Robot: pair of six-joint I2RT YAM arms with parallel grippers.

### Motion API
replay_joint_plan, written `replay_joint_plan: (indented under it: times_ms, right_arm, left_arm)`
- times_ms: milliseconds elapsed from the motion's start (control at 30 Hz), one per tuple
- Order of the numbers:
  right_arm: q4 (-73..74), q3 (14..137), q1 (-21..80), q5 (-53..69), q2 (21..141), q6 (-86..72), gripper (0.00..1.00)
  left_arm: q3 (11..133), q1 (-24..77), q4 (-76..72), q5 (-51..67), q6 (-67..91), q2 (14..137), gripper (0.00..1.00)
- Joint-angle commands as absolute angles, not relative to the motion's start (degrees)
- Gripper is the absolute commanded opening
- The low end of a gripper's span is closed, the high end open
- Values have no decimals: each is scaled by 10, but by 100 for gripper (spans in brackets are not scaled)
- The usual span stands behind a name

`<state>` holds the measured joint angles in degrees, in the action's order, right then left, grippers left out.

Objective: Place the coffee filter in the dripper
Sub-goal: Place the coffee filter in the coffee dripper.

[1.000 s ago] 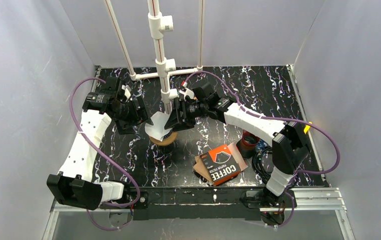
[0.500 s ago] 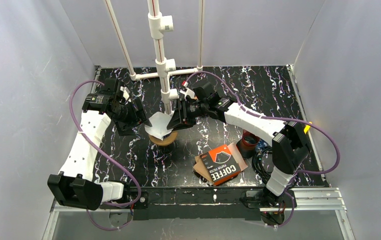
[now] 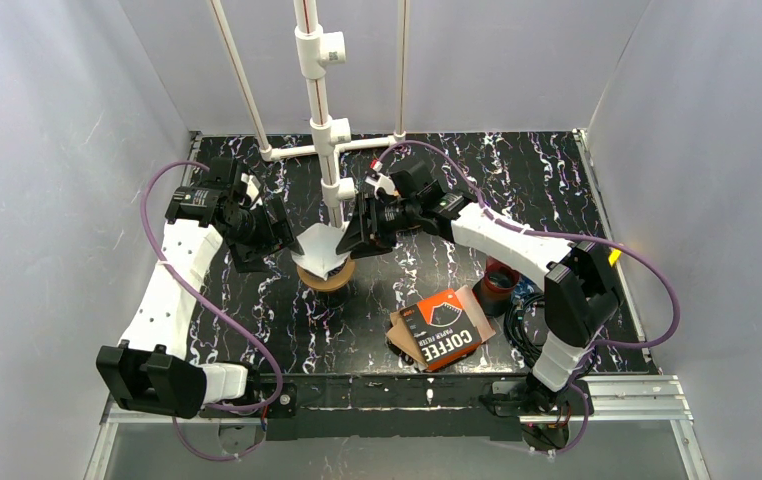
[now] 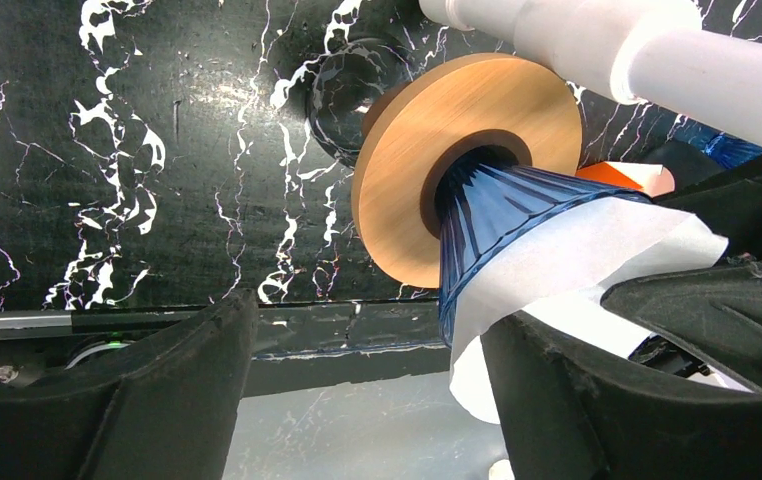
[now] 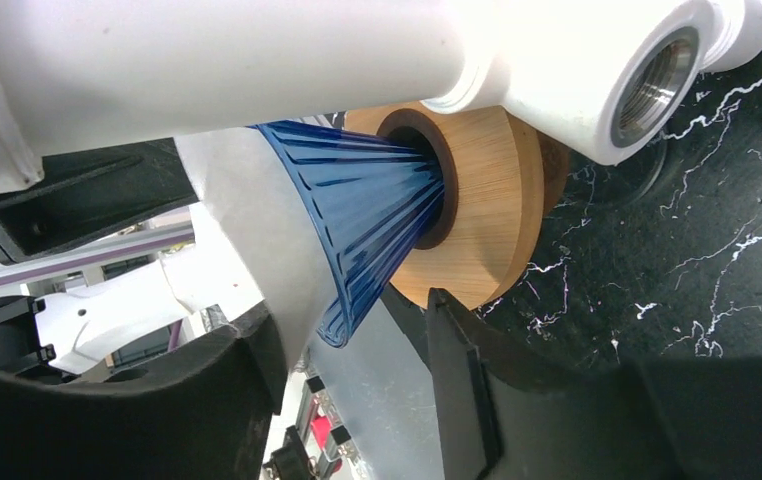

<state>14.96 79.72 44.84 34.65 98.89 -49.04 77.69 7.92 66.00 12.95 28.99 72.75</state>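
Your left claw (image 4: 369,312) stands open beside the dripper (image 4: 497,200); your right claw (image 5: 352,310), jaws parted, straddles its rim, likely seating the coffee filter (image 4: 577,250).

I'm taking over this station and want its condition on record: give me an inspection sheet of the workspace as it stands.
Surface: black marbled table, white veining.
Job's things: blue dripper on its wooden ring; white filter at its mouth, paper standing past the rim.
Clutter: coffee filter pack; dark red cup.
Pincers: left pincer open, one finger against the filter; right pincer open, straddling the dripper's rim.
Cables: purple cables along both arms; black bundle near the right base.
Surroundings: white pipe frame; grey walls.
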Motion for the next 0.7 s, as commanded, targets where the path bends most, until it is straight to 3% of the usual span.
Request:
replay_joint_plan:
  times_ms: [0, 300, 667]
  right_arm:
    - [138, 824, 447, 346, 983, -476, 62]
    - [130, 819, 447, 337, 955, -468, 82]
    - [135, 806, 442, 302, 910, -447, 93]
  left_arm:
    - [799, 75, 670, 134, 275, 722, 81]
    - [820, 74, 655, 147, 273, 705, 88]
    - [824, 74, 614, 142, 262, 645, 97]
